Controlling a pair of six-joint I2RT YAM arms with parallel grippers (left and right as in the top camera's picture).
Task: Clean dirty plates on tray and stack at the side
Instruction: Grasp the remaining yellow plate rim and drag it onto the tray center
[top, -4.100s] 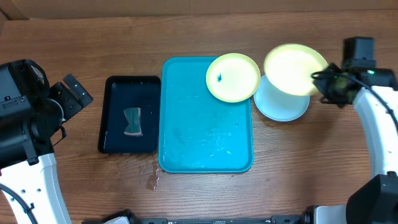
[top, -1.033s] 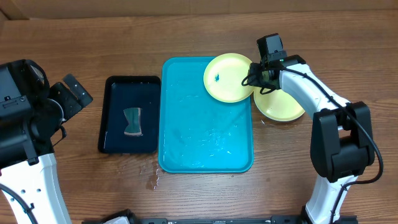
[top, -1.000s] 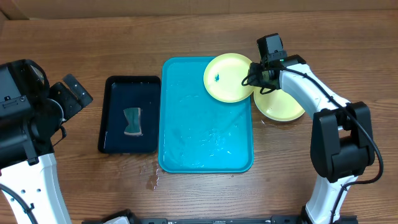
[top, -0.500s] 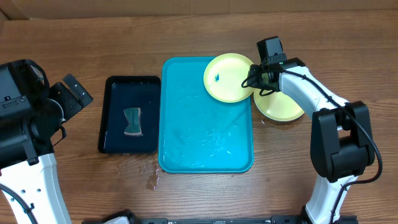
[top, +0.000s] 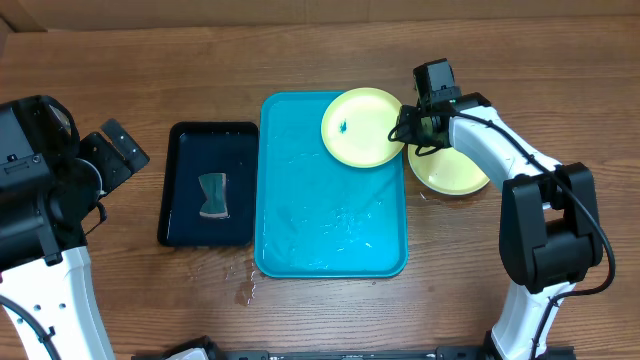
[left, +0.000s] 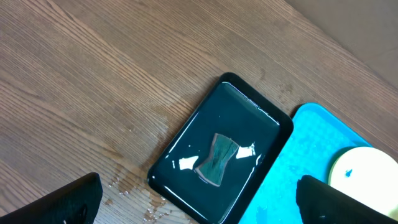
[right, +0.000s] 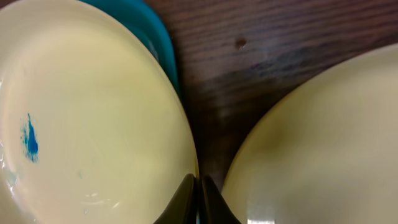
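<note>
Tray (top: 330, 225): turquoise, rectangular, rounded corners, raised rim, flat on wooden table (top: 300, 50), wet streaks across floor. Smudged plate (top: 363, 126): yellow-green, round, shallow, resting on tray's far right corner, overhanging far and right rims; small blue smudge (top: 344, 127) left of plate centre, seen again at right wrist (right: 30, 140). Second plate (top: 455, 172): yellow-green, no mark visible, on table just right of tray's far right corner, a narrow strip of bare wood between it and smudged plate at right wrist; whether anything lies beneath, cannot tell. Right gripper (top: 408, 128): at tray's far right corner, between the two plates, fingers pressed together on smudged plate's right rim, only a hairline showing between tips at right wrist (right: 199, 200). Black tray (top: 210, 183): smaller, narrower, just left of tray, parallel to it, glossy wet floor. Grey-green pad (top: 212, 195): pinched at waist, lying in middle of black tray. Water spots (top: 245, 290): on table off tray's near left corner. Left gripper (top: 115, 152): well left of tray, beyond black tray, above bare table, fingers (left: 68, 199) spread wide apart, holding nothing.
</note>
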